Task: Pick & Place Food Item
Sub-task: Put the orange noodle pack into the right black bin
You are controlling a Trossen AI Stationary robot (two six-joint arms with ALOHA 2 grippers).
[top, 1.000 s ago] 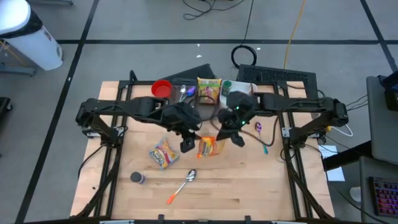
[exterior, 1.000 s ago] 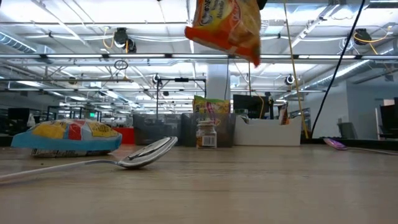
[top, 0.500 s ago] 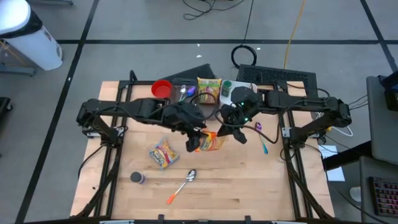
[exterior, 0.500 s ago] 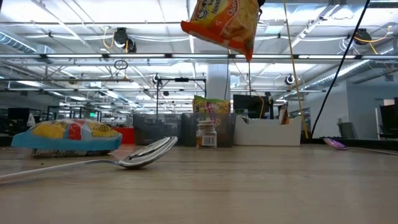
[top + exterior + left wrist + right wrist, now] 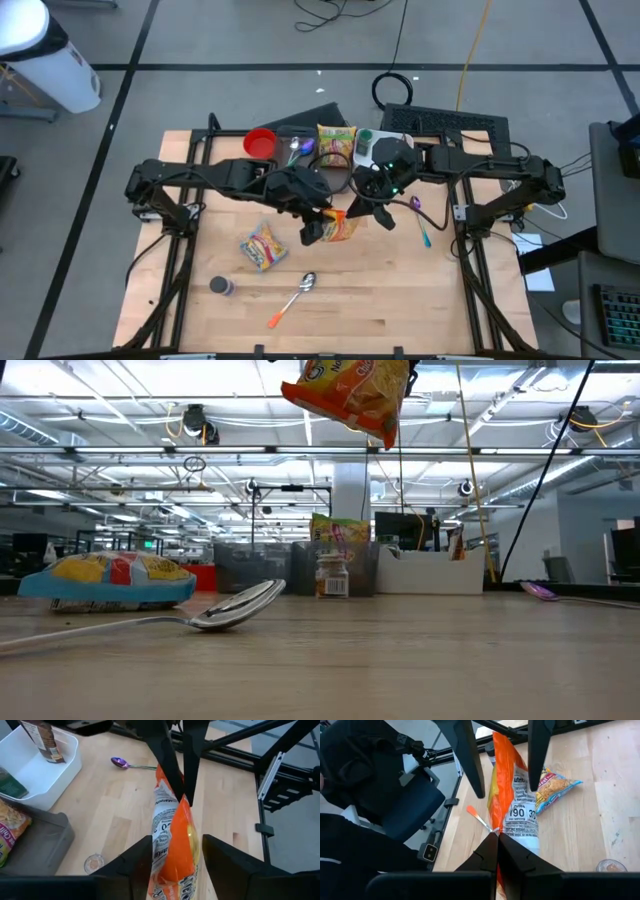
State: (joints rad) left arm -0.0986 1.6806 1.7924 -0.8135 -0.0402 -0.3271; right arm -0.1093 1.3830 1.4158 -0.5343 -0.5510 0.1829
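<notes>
**Snack bag mid-handover above the table**

The right gripper (image 5: 496, 839) is pinched tight on the edge of the orange snack bag (image 5: 340, 226), which hangs in the air over the table (image 5: 400, 290). The left gripper (image 5: 176, 845) brackets the bag with its fingers (image 5: 137, 857) apart. This looks like a handover; next the left fingers likely must close before the right lets go.
</notes>
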